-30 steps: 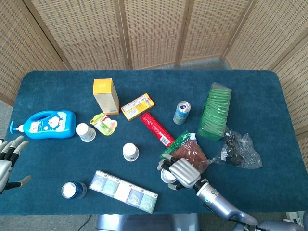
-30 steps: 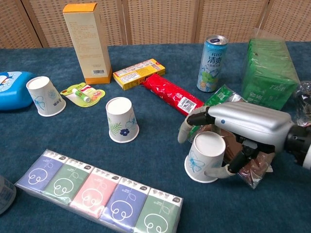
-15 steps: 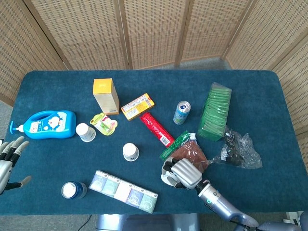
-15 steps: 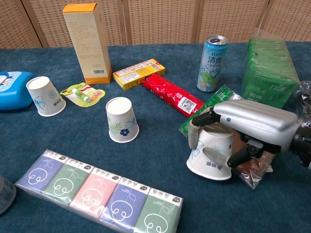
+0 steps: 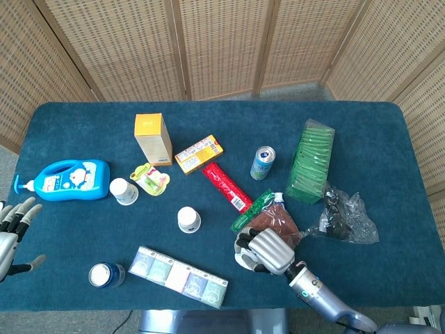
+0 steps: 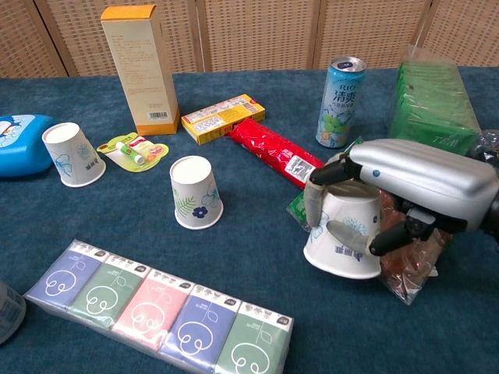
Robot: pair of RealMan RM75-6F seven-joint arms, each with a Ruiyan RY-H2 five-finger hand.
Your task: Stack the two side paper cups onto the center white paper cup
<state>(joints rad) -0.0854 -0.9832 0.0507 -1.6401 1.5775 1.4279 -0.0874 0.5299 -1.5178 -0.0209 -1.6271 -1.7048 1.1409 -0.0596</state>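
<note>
The center white paper cup (image 6: 196, 192) (image 5: 188, 219) stands upside down with a blue flower print. A second upside-down paper cup (image 6: 72, 154) (image 5: 124, 191) sits to its left by the blue bottle. My right hand (image 6: 405, 191) (image 5: 268, 251) grips the third paper cup (image 6: 345, 234) from the side, lifted off the cloth and tilted. In the head view that cup (image 5: 243, 257) is mostly hidden under the hand. My left hand (image 5: 12, 229) hangs open at the table's left edge, holding nothing.
A row of tissue packs (image 6: 160, 313) lies in front of the center cup. A red packet (image 6: 274, 151), green packet, drink can (image 6: 341, 92), green box (image 6: 432, 109), brown pouch and plastic bag crowd the right side. An orange carton (image 6: 139, 68) stands behind and a blue bottle (image 5: 71, 179) lies at the left.
My right hand has closed on the right cup and raised it off the table, tilting it. The left hand has stayed put.
</note>
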